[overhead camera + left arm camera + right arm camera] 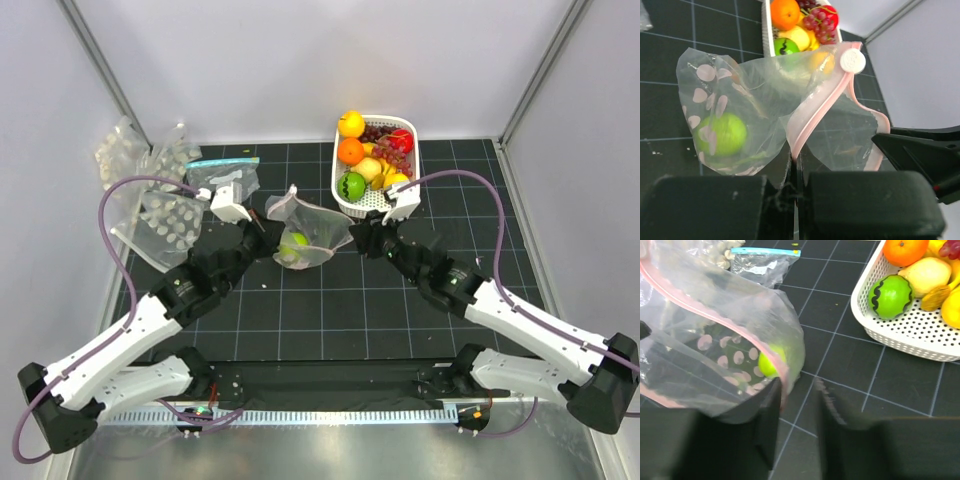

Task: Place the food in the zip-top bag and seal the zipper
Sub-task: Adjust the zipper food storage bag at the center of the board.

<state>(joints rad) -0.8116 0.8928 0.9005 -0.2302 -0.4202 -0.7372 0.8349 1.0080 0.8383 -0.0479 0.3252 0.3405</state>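
The zip-top bag [312, 228] hangs open-mouthed above the black mat, with a green round fruit [293, 246] inside. My left gripper [262, 226] is shut on its pinkish zipper [812, 117] at the near end [796, 161]. The bag's dotted body [715, 107] holds the green fruit [722, 133], and a white round tab [852, 61] sits at the strip's far end. My right gripper [358, 240] is open at the bag's right side. In the right wrist view [797, 386] the zipper [700, 306] and bag wall [735, 335] lie against its left finger, and the fruit [771, 361] shows through.
A white perforated basket [377, 201] at the back right holds an orange, a lemon, grapes, a green fruit [890, 296] and other fruit. A flat clear bag with a teal strip [224, 166] and bags of white balls [165, 215] lie at the back left.
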